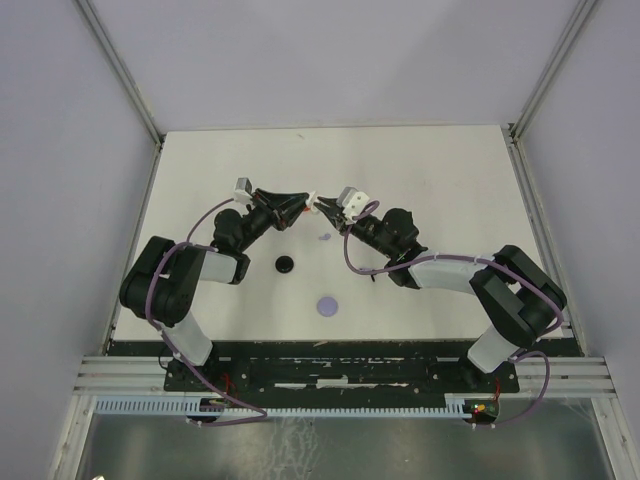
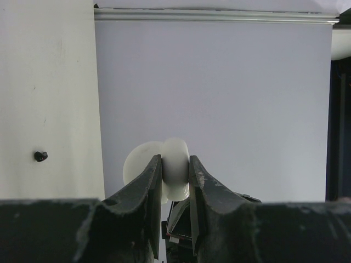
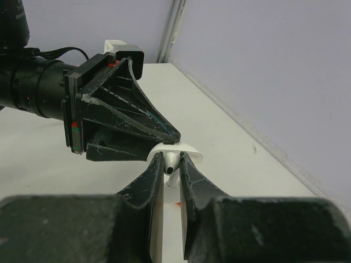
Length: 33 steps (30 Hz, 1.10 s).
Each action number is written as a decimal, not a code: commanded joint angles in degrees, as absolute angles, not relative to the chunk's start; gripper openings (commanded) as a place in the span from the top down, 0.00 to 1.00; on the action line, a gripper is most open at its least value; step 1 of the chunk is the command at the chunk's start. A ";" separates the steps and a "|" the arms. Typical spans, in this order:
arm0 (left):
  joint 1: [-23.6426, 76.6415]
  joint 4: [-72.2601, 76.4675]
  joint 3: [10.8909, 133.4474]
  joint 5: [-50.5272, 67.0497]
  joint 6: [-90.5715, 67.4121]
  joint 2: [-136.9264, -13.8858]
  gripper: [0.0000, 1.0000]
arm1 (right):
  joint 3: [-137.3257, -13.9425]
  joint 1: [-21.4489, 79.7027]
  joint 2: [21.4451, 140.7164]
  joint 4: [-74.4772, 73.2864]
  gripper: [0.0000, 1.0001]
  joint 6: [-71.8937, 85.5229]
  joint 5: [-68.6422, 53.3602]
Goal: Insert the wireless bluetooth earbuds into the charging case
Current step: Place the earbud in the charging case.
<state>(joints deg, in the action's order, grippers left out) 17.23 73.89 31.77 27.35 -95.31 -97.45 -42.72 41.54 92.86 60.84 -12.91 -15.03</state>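
Note:
Both grippers meet above the middle of the table. My left gripper [image 1: 303,203] [image 2: 175,159] is shut on the white charging case [image 2: 176,164], whose round lid [image 2: 137,164] hangs open to one side. In the right wrist view the case [image 3: 186,148] shows as a white rim just past my fingertips, under the left gripper's black fingers [image 3: 137,123]. My right gripper [image 1: 325,205] [image 3: 171,158] is shut on a white earbud [image 3: 172,163], stem pointing down, right at the case's opening. Whether the earbud touches the case I cannot tell.
On the table below lie a black round disc [image 1: 285,264], a lavender round disc [image 1: 327,306] and a tiny lavender piece [image 1: 323,237]. A small black bud-like object [image 2: 40,156] rests on the white surface. Grey walls close in the table [image 1: 450,170].

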 commanded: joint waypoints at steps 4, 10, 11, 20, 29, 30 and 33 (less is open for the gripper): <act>17.58 77.26 33.60 28.56 -97.12 -95.59 0.97 | -43.11 41.89 93.25 63.55 0.98 -12.70 -16.09; 17.58 77.26 33.58 28.65 -97.12 -95.38 0.97 | -43.49 41.85 93.54 63.46 0.99 -12.47 -16.35; 17.58 77.27 33.58 28.65 -97.12 -95.40 0.97 | -43.50 41.89 93.56 63.46 0.98 -12.44 -16.35; 17.53 77.48 33.49 28.14 -97.12 -94.85 0.97 | -42.86 41.95 93.45 63.67 0.98 -12.22 -16.33; 17.62 78.13 33.27 27.34 -99.23 -94.26 0.97 | -41.19 42.01 92.90 65.23 0.99 -12.75 -13.81; 17.58 78.07 33.18 27.26 -99.28 -94.25 0.97 | -41.14 42.03 92.75 65.24 0.98 -12.99 -13.66; 17.58 78.10 33.06 26.99 -99.47 -94.18 0.97 | -40.98 42.03 92.55 65.21 0.99 -13.26 -13.46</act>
<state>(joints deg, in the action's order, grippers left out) 17.39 73.84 31.88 27.49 -95.81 -96.90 -41.50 41.65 93.54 63.24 -12.97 -14.52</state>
